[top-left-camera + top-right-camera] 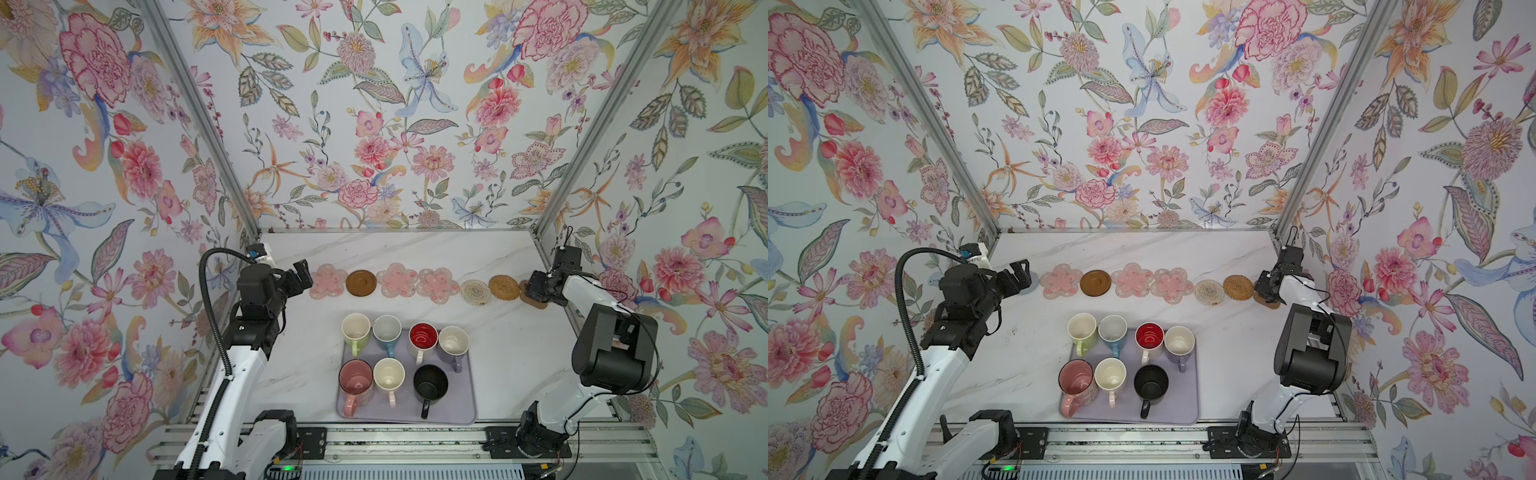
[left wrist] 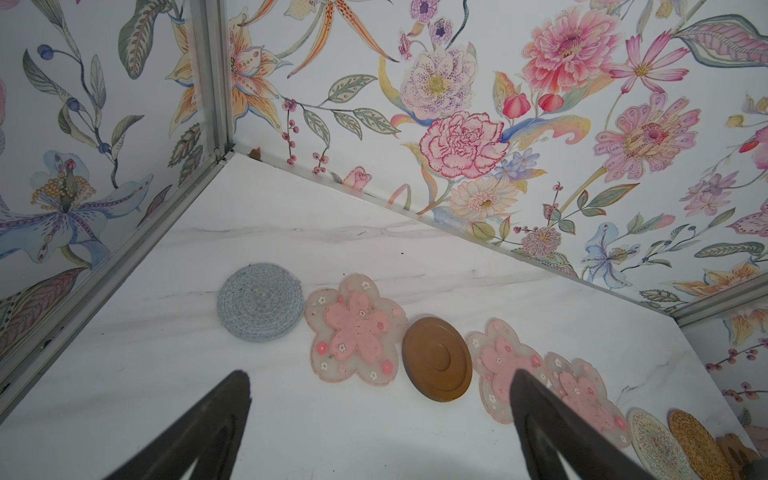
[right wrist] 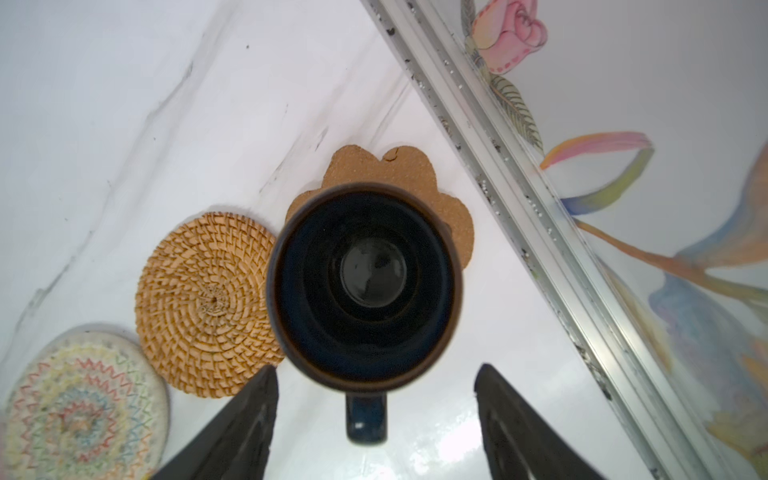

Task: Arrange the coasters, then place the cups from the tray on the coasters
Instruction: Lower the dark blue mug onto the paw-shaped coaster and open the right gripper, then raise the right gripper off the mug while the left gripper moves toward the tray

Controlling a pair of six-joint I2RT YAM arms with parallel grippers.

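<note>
The small dark navy mug (image 3: 365,282), glazed and round-mouthed, stands on the grainy cork paw-shaped coaster (image 3: 399,166) at the row's right end, just beside a coiled rattan round (image 3: 208,303). The right pincer (image 3: 376,370) is released, its fingers spread either side of the mug's handle, clear of it. The left pincer (image 2: 380,372) gapes empty above the marble-veined surface (image 2: 291,216), near a grey rope-coil coaster (image 2: 260,302) and a translucent pink flower coaster (image 2: 355,328). Seven glossy mugs (image 1: 431,382) stand on the flat lavender tray (image 1: 461,399).

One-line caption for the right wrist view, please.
Small dark navy mug stands on the brown paw coaster, its handle between the right gripper's open fingers, beside a tan woven coaster.
</note>
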